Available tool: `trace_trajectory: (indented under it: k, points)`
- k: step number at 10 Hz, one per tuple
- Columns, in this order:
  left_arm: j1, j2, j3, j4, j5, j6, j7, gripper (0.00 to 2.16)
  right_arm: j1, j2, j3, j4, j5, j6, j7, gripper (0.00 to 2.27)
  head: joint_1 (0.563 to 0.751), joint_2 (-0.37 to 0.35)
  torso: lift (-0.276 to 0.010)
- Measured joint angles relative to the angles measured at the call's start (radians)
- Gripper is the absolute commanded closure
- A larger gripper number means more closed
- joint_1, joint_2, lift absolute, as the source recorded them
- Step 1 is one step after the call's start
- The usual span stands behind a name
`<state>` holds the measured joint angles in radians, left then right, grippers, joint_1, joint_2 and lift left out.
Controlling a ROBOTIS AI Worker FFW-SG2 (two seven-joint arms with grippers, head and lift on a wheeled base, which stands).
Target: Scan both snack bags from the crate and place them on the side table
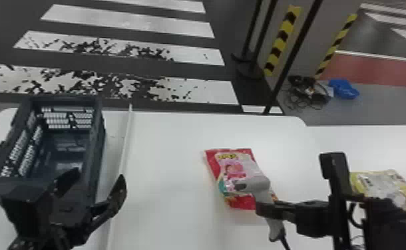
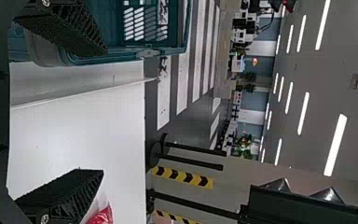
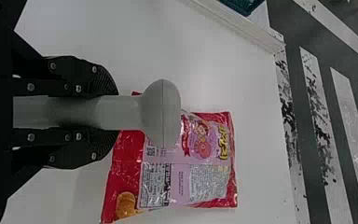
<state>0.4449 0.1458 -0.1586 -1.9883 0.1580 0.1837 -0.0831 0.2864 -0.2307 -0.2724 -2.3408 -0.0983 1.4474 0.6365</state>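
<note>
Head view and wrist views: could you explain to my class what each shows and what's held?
This robot has a left arm and a right arm. The head view looks down from its head; each wrist view comes from a camera on that arm, turned sideways. On the white table, a dark crate stands at the robot's left, and a red-and-pink snack bag lies nearer the middle. A yellow snack bag lies farther right. The right jaws are closed on a grey scanner, over the red bag; the left jaws are open and empty.
</note>
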Motion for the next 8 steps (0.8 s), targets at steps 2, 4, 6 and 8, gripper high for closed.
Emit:
trace_trajectory:
  k: [2, 4, 6, 8]
  points:
    - [-0.001, 0.0, -0.001, 0.0, 0.0, 0.0, -0.001, 0.07, -0.023, 0.003, 0.051, 0.012, 0.042, -0.003, -0.007, 2.26, 0.695, -0.181, -0.095]
    - [-0.001, 0.0, -0.001, 0.0, 0.0, 0.001, -0.001, 0.07, -0.052, 0.002, 0.078, 0.049, 0.066, -0.01, -0.016, 2.26, 0.695, -0.175, -0.095]
    - [-0.001, 0.001, -0.001, 0.002, 0.0, 0.002, -0.001, 0.07, -0.072, -0.001, 0.109, 0.084, 0.099, -0.028, -0.021, 2.26, 0.695, -0.174, -0.095]
    - [-0.001, 0.002, -0.001, 0.002, 0.0, 0.002, -0.001, 0.07, -0.084, -0.004, 0.139, 0.111, 0.133, -0.061, -0.029, 2.26, 0.695, -0.172, -0.095]
